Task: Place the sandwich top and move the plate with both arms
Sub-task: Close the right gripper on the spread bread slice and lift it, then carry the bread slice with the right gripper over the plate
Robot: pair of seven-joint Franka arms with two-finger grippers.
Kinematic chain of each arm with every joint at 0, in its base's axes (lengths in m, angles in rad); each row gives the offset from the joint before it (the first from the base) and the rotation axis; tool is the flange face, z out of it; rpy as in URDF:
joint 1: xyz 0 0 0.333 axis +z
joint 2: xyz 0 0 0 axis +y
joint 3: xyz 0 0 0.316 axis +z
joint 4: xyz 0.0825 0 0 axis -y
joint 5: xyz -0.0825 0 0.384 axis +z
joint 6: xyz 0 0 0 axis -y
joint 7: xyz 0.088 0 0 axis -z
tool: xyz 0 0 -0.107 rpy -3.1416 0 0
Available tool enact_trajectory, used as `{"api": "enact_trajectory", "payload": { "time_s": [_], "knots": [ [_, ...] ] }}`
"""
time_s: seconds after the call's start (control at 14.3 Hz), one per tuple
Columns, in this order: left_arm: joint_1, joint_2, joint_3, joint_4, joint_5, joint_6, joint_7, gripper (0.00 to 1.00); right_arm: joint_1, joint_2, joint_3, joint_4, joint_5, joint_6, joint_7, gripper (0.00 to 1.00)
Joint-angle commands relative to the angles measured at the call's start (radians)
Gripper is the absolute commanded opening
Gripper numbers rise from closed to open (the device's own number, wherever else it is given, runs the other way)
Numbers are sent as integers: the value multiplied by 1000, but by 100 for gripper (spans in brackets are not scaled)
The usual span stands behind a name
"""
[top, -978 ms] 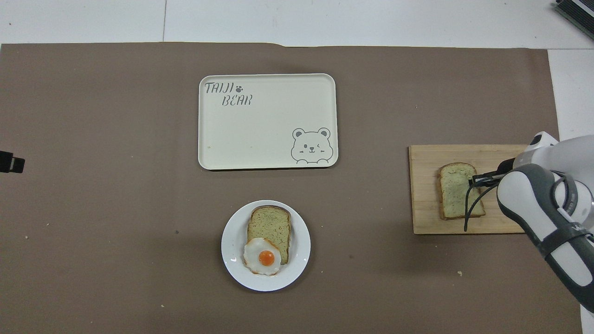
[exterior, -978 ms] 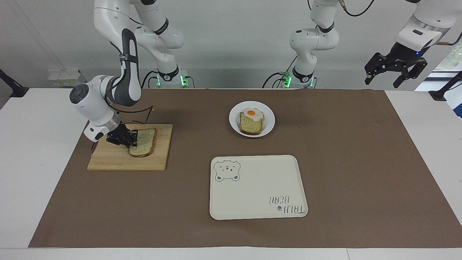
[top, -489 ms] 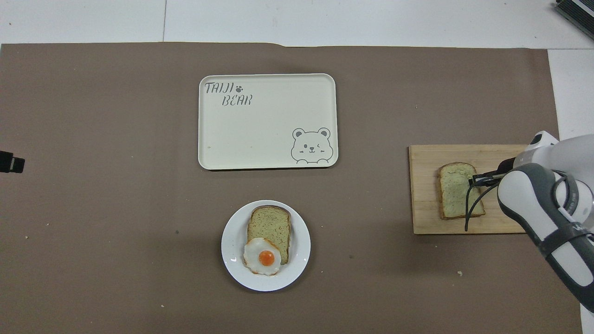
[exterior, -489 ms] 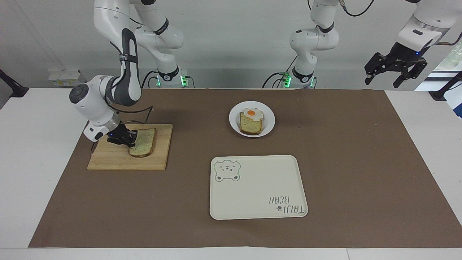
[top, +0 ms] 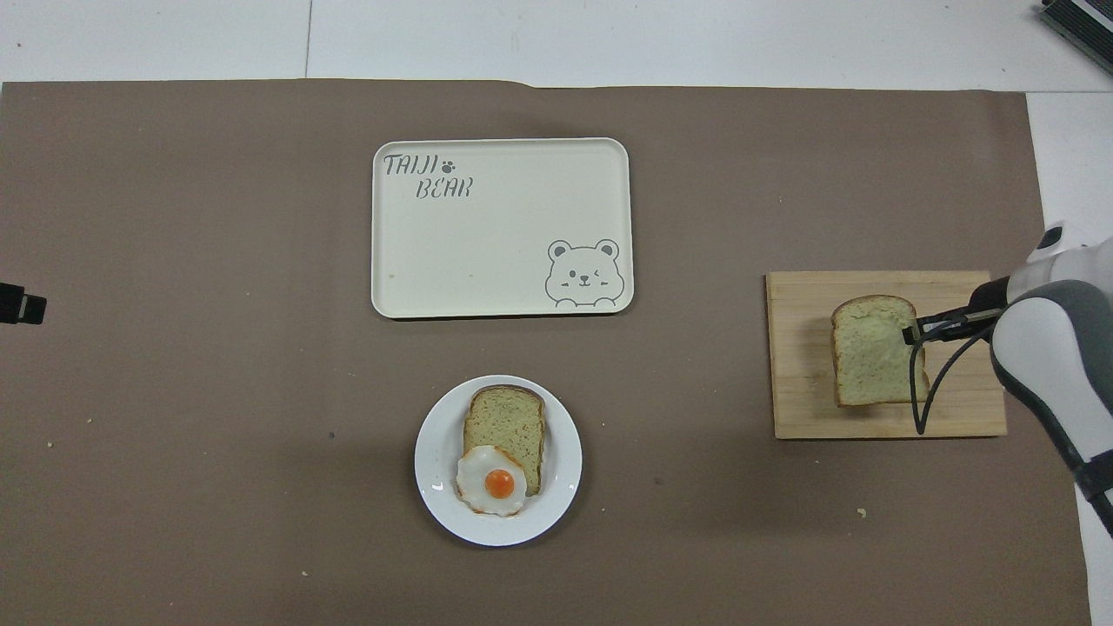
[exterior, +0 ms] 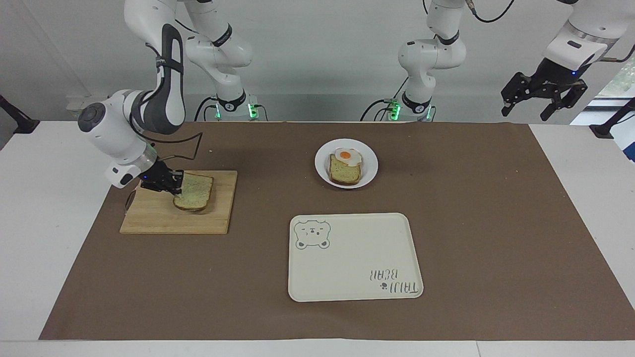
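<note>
We see the right gripper (exterior: 174,185) clamped on one long edge of the sandwich top (exterior: 194,192), holding it just above the board (exterior: 163,220), a shadow under it. In the overhead view the slice (top: 874,350) covers the middle of the board (top: 800,409), rounded end away from the robots, fingers (top: 923,331) pinching the edge on the right arm's side. The board lies at the right arm's end of the brown mat (exterior: 496,223).

The plate (exterior: 368,177) sits near the robots, about mid-table — on it a squarer slice (exterior: 344,173) and a fried egg (exterior: 347,156), the egg overlapping the slice's end nearer the robots. From above, plate rim (top: 430,469), slice (top: 506,426), egg (top: 492,482).

The tray (exterior: 347,277) with the bear drawing lies farther from the robots than the plate, well apart from the board.

The left gripper (exterior: 527,113) waits high over the table's edge at the left arm's end — jaws spread wide, holding nothing.
</note>
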Motion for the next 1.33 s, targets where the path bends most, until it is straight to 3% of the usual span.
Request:
{"api": "enact_trajectory", "payload": {
  "time_s": [0.0, 0.21, 0.7, 1.05, 1.26],
  "knots": [
    [5, -25, -5, -24, 13, -2, -7, 100, -20, -27, 2, 57, 28, -118, -17, 0],
    [5, -25, -5, -24, 13, -2, -7, 100, -24, -31, 2, 107, 58, -192, -17, 0],
    [5, -25, -5, -24, 13, -2, -7, 100, -8, -54, 14, 107, 186, -301, -18, 0],
    [5, -25, -5, -24, 13, -2, -7, 100, 133, -68, 16, 90, 192, -349, 15, 0],
    [5, -25, -5, -24, 13, -2, -7, 100, 245, -68, 16, 76, 244, -323, 179, 0]
  ]
}}
